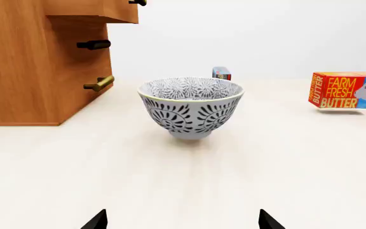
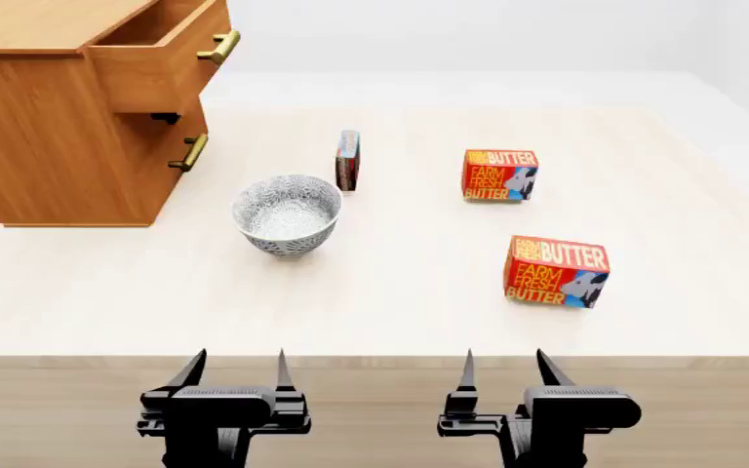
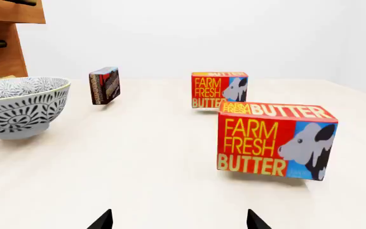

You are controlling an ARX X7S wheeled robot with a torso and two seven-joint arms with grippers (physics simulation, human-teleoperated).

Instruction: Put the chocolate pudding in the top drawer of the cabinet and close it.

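The chocolate pudding (image 2: 347, 161), a small thin rectangular carton with a light blue face and red and dark brown sides, is being shown standing on edge on the pale worktop (image 2: 401, 302), in the upper middle of the head view, just behind the patterned grey-and-white ceramic bowl (image 2: 288, 215) and apart from it. It is being touched by nothing. In the upper left of that view the top drawer (image 2: 167, 58), a deep wooden drawer with a brass bar handle, is being seen pulled out of the light brown wood-grain cabinet (image 2: 56, 146), so an opening is already being offered; the lower drawer (image 2: 190, 152) is being kept shut. Two red-orange "FARM FRESH BUTTER" boxes (image 2: 499, 175) (image 2: 557, 271) are being shown to the right of the pudding, well apart from it.

At the bottom edge of the head view the left gripper (image 2: 235, 369) and the right gripper (image 2: 502, 369) are being held low at the near side of the worktop, each with its jaws spread and nothing between them.

The task is being judged as barely begun: the carton is not yet being grasped, and lifting, placing in the drawer and closing are all being left to do.
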